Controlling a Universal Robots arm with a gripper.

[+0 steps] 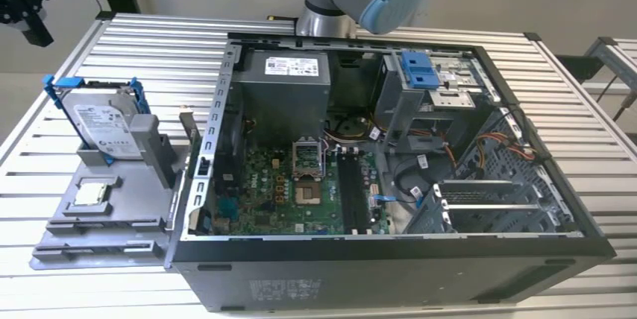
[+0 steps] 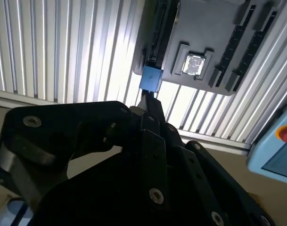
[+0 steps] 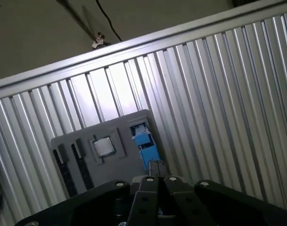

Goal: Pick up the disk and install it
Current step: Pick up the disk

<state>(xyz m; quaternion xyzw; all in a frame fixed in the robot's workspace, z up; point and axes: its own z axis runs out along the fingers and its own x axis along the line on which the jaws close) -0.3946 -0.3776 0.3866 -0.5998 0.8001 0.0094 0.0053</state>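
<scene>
The disk [image 1: 104, 129] stands on edge in a grey holder [image 1: 100, 222] at the exterior view's left, a silver drive with a white label in a blue bracket. In both wrist views I look down on it from well above. Its blue bracket end [image 2: 151, 78] lies just past my gripper [image 2: 148, 101]. The first wrist view has the blue bracket [image 3: 144, 143] right beyond my gripper [image 3: 157, 165]. The gripper is shut with nothing in it and is apart from the disk.
A small square silver chip [image 1: 92, 193] lies in the holder beside the disk. The open computer case [image 1: 398, 259] takes up the middle of the ribbed metal table [image 1: 130, 43], with a blue latch [image 1: 426, 71] at its drive bay. The arm's base rises behind the case.
</scene>
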